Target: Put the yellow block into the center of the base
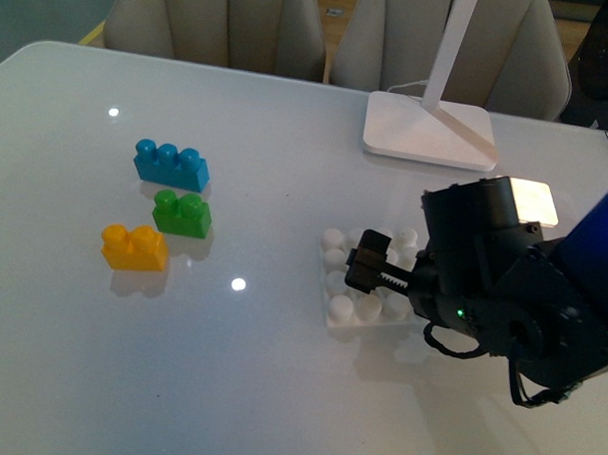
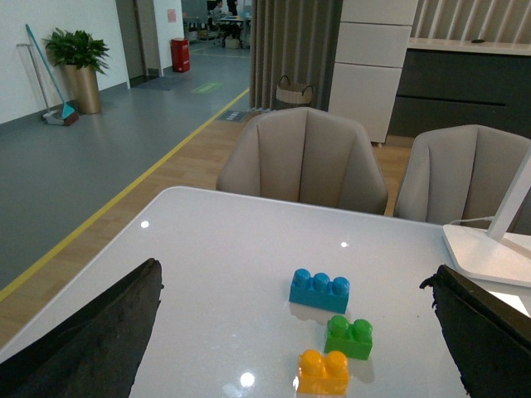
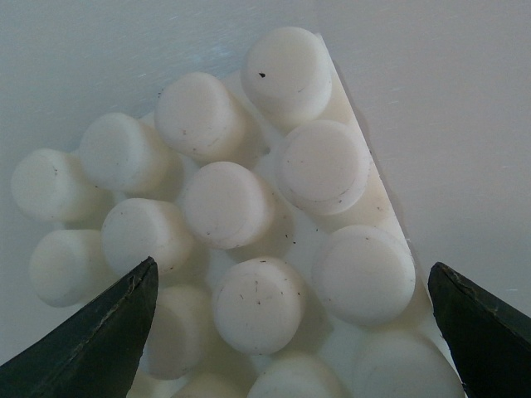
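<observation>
While the right end effector (image 1: 367, 271) hovers released over the base (image 1: 339, 309), the yellow block (image 1: 134, 248) sits well apart on the surface (image 1: 278, 386), beside a green brick (image 1: 182, 213). Blue brick (image 1: 170, 166) behind that. Lamp (image 1: 432, 127) beyond base. Left end effector (image 2: 292, 274) released, empty.

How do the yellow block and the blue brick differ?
The yellow block has two studs; the blue brick has three and is longer. The yellow block lies nearest the front camera, the blue brick farthest, the green brick between. Both sit studs-up on the table.
</observation>
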{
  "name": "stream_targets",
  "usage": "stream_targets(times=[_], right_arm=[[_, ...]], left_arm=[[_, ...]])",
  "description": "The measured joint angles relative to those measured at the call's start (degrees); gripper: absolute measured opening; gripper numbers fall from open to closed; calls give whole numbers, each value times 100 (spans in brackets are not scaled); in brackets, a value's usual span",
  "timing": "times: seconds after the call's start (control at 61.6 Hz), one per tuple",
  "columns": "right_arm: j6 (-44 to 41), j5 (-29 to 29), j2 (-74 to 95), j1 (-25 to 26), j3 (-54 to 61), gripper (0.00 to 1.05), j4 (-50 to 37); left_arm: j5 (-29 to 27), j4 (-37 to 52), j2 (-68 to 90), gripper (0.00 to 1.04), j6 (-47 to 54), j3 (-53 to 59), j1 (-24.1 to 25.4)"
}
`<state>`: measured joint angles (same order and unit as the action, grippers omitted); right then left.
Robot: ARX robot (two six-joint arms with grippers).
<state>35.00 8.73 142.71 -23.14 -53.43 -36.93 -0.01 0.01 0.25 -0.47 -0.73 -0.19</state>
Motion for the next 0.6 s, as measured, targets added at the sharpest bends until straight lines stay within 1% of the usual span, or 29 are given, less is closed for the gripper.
stream_targets(times=[0.097, 0.6], right_arm=[[306, 107, 61, -267, -299, 96, 254], [1156, 162, 354, -890, -1342, 96, 951]], left_arm=[[0, 0, 0, 97, 0, 0, 0], [0, 0, 0, 97, 0, 0, 0]])
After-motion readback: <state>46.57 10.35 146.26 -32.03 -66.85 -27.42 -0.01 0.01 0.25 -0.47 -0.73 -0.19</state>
